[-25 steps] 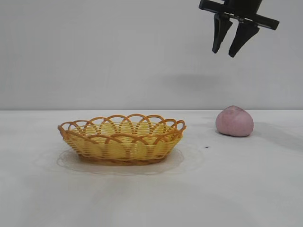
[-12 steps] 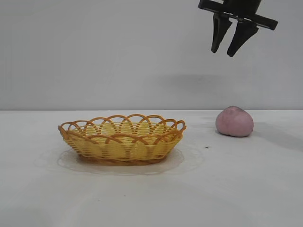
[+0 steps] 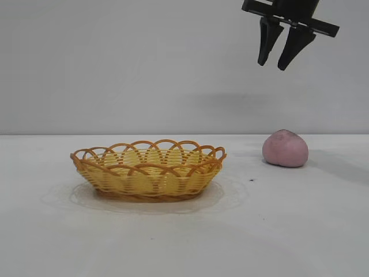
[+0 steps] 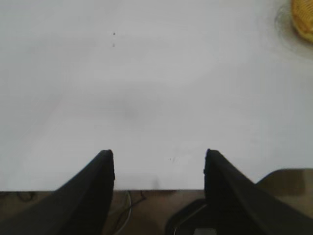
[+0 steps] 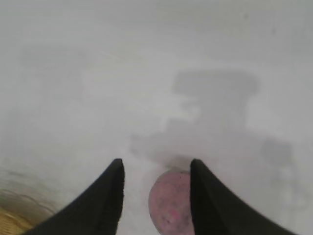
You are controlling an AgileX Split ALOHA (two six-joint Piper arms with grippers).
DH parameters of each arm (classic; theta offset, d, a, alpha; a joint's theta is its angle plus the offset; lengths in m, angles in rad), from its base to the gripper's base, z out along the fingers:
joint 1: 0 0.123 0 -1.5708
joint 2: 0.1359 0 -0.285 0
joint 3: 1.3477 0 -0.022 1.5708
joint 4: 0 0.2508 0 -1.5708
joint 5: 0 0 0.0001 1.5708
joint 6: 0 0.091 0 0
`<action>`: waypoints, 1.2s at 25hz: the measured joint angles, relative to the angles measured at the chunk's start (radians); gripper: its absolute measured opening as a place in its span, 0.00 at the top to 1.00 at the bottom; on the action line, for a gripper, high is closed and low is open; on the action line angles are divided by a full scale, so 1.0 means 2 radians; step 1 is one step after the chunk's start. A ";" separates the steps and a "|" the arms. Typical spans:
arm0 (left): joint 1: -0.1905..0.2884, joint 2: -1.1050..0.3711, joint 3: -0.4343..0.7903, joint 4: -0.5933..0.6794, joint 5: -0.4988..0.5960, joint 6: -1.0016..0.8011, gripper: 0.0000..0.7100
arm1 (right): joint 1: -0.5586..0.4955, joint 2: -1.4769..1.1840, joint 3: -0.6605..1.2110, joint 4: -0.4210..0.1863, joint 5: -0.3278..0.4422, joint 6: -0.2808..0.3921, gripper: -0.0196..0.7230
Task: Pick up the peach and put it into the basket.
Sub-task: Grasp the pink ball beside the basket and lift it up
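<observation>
The dusty pink peach (image 3: pixel 285 148) lies on the white table at the right, well apart from the yellow woven basket (image 3: pixel 144 179) with its orange-brown looped rim. Above the peach and slightly to its left hangs my right gripper (image 3: pixel 272 65), open and holding nothing. The right wrist view looks down past the open gripper (image 5: pixel 156 161) at the peach (image 5: pixel 171 203) below, seen between the two fingers. My left gripper (image 4: pixel 159 152) is outside the exterior view. Its wrist view shows it open and empty over the table's edge, with a bit of the basket (image 4: pixel 303 19) far off.
The white table top (image 3: pixel 277 231) stretches around both things. A plain grey wall (image 3: pixel 115 69) stands behind. A corner of the basket (image 5: pixel 10 223) shows in the right wrist view. Below the table edge, cables and a dark base (image 4: pixel 195 220) appear in the left wrist view.
</observation>
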 joint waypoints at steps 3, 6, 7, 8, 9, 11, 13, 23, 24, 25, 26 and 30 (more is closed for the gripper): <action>0.000 -0.040 0.013 -0.004 -0.021 0.003 0.49 | 0.000 0.000 0.000 -0.001 0.004 0.000 0.56; 0.000 -0.058 0.016 -0.010 -0.024 0.005 0.49 | 0.000 0.000 0.000 -0.005 0.008 -0.001 0.56; 0.000 -0.058 0.016 -0.010 -0.026 0.005 0.49 | 0.000 0.000 0.000 -0.005 0.008 -0.001 0.56; 0.000 -0.059 0.016 -0.010 -0.026 0.008 0.49 | 0.000 0.000 0.000 -0.006 0.008 -0.001 0.56; 0.000 -0.059 0.016 -0.011 -0.027 0.010 0.49 | 0.000 0.000 0.000 -0.008 0.008 -0.001 0.56; 0.000 -0.059 0.016 -0.014 -0.028 0.014 0.49 | 0.000 0.000 0.000 -0.014 0.013 -0.001 0.56; 0.000 -0.060 0.016 -0.014 -0.030 0.018 0.49 | 0.000 0.000 0.000 -0.026 0.018 0.003 0.56; 0.000 -0.060 0.016 -0.025 -0.032 0.018 0.49 | 0.020 0.023 0.001 -0.063 0.025 0.036 0.56; 0.000 -0.060 0.016 -0.025 -0.033 0.018 0.49 | 0.027 0.029 0.004 -0.064 0.025 0.036 0.56; 0.000 -0.060 0.016 -0.025 -0.033 0.018 0.49 | 0.033 0.032 0.010 -0.066 0.025 0.036 0.56; 0.000 -0.060 0.016 -0.025 -0.033 0.018 0.49 | 0.038 0.034 0.018 -0.069 0.025 0.036 0.56; 0.000 -0.060 0.016 -0.025 -0.033 0.018 0.49 | 0.042 0.034 0.056 -0.080 0.024 0.034 0.56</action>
